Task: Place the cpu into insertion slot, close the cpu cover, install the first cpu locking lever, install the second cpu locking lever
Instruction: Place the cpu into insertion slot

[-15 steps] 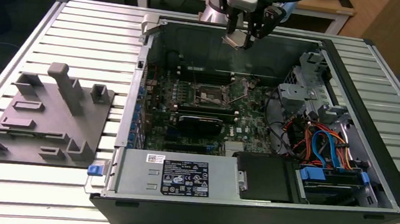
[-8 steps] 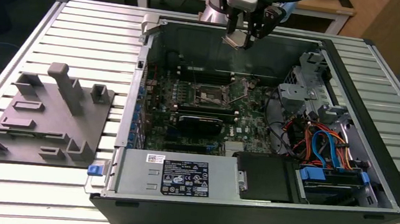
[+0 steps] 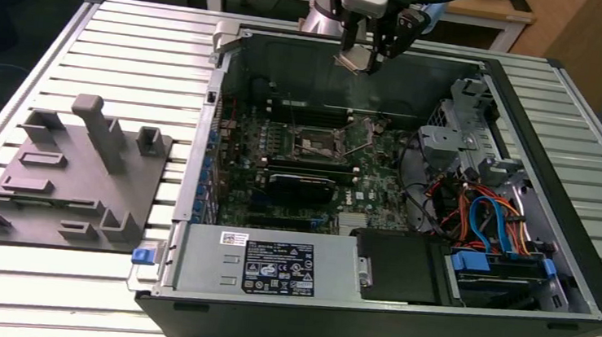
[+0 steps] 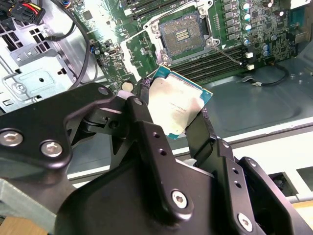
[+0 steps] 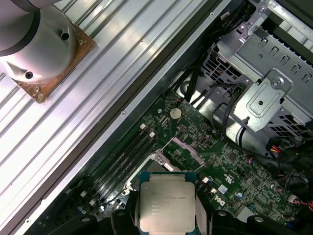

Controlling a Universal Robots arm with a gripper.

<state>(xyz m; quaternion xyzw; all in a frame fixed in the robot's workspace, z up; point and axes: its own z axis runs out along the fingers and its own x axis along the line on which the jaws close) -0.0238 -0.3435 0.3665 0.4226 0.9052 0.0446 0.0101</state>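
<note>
The cpu (image 4: 177, 108), a flat square chip with a dull silver top and a green edge, is pinched between my gripper's (image 4: 171, 116) black fingers (image 4: 142, 113). In the exterior view the gripper (image 3: 360, 57) hangs with the cpu (image 3: 354, 62) above the far wall of the open computer case, well above the board. The insertion slot (image 4: 183, 31) lies bare on the green motherboard, seen in the exterior view as a square socket (image 3: 319, 141). The cpu cover (image 5: 185, 148), a thin silver frame, stands swung open beside the slot. A thin lever wire (image 4: 228, 52) sticks out by the socket.
Long black memory slots (image 3: 308, 110) run behind the socket and a black card (image 3: 299, 186) lies in front of it. A metal drive cage (image 3: 454, 139) and coloured cables (image 3: 485, 219) fill the exterior view's right. A grey fixture block (image 3: 72, 173) sits on the slatted table (image 3: 137, 48).
</note>
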